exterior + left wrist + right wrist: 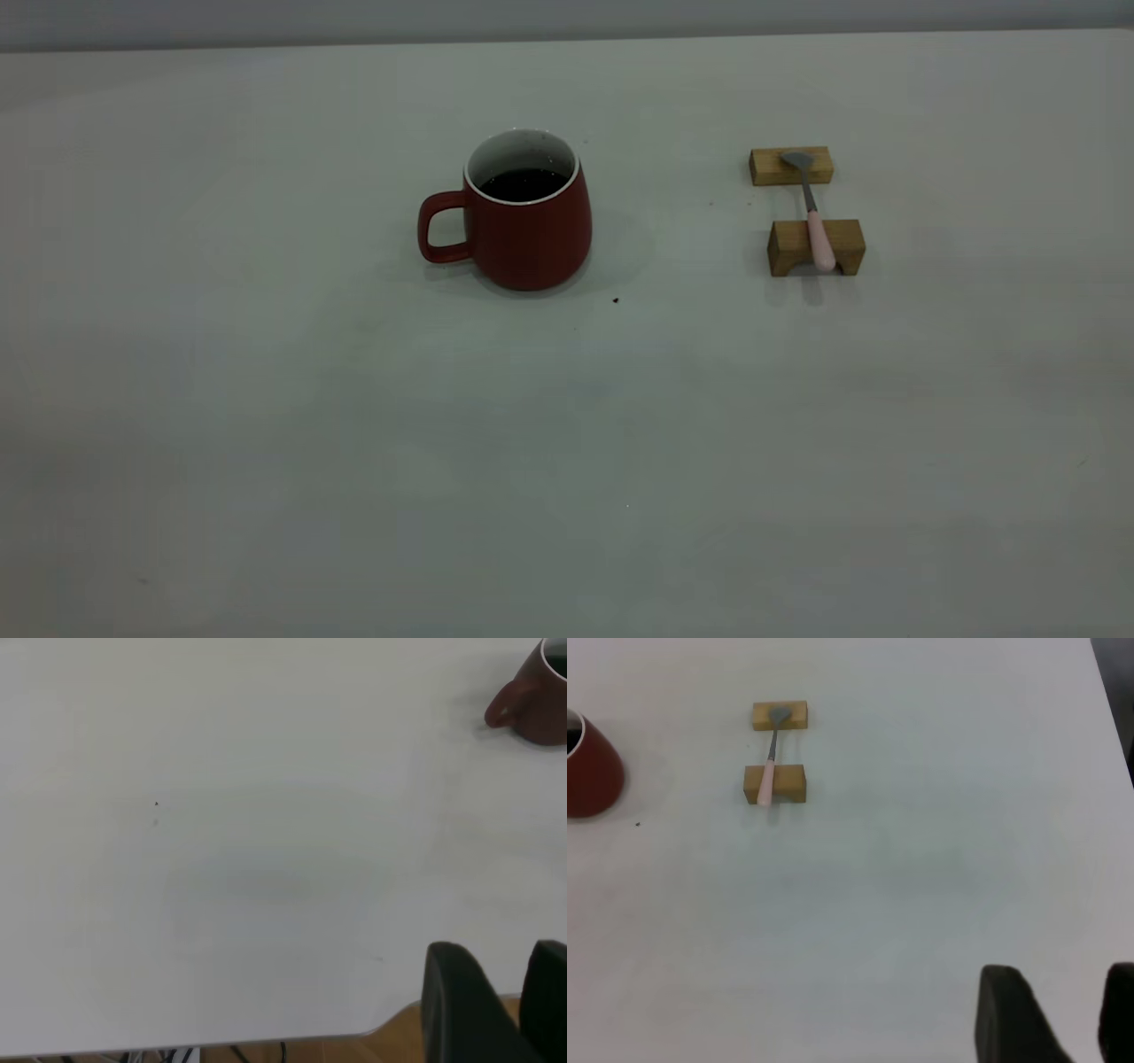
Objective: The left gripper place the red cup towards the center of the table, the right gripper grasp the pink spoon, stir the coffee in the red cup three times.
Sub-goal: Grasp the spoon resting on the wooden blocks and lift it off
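The red cup [532, 226] stands upright on the table [567, 425], left of the middle, its handle to the left. It holds dark coffee [524, 184]. To its right the pink spoon [815, 213] lies across two tan blocks, bowl on the far one. Neither arm shows in the exterior view. In the left wrist view my left gripper [496, 948] hangs open and empty over the table's edge, far from the red cup [536, 700]. In the right wrist view my right gripper [1060, 970] is open and empty, well away from the pink spoon [768, 771] and the red cup [589, 771].
The far block [791, 166] and near block [816, 247] hold the spoon off the surface. A dark speck [616, 301] lies near the cup's base. Wooden floor [390, 1041] shows past the table's edge by the left gripper.
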Tool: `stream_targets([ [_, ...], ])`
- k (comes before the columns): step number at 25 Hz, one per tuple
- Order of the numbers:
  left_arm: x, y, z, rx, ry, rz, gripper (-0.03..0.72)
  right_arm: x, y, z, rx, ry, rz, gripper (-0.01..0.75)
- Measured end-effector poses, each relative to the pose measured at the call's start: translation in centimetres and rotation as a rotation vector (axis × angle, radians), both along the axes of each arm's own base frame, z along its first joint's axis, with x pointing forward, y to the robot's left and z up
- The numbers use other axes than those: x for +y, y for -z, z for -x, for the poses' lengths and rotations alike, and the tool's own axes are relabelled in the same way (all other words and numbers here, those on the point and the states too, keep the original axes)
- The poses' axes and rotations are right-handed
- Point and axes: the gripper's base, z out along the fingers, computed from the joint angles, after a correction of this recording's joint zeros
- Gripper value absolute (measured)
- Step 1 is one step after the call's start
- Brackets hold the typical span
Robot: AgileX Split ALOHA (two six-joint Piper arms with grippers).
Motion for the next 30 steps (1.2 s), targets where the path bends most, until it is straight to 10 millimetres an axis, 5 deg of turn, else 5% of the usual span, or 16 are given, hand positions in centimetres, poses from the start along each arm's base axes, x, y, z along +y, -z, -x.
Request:
stream_targets([
  [5,0.0,0.0,0.0,0.0,0.0,0.0,0.244,0.1,-1.0,-6.9,0.149,-0.015,-0.082,0.484],
  [10,0.0,0.0,0.0,0.0,0.0,0.0,0.244,0.2,2.1,-14.8,0.29,-0.047,-0.159,0.626],
  [16,0.0,0.0,0.0,0.0,0.003,-0.004,0.244,0.8,7.3,-22.6,0.451,-0.12,-0.217,0.638],
  [21,0.0,0.0,0.0,0.0,0.0,-0.001,0.244,3.5,12.0,-28.2,0.556,-0.195,-0.196,0.638],
  [30,0.0,0.0,0.0,0.0,0.003,-0.005,0.244,9.0,19.2,-34.3,0.681,-0.303,-0.144,0.638],
])
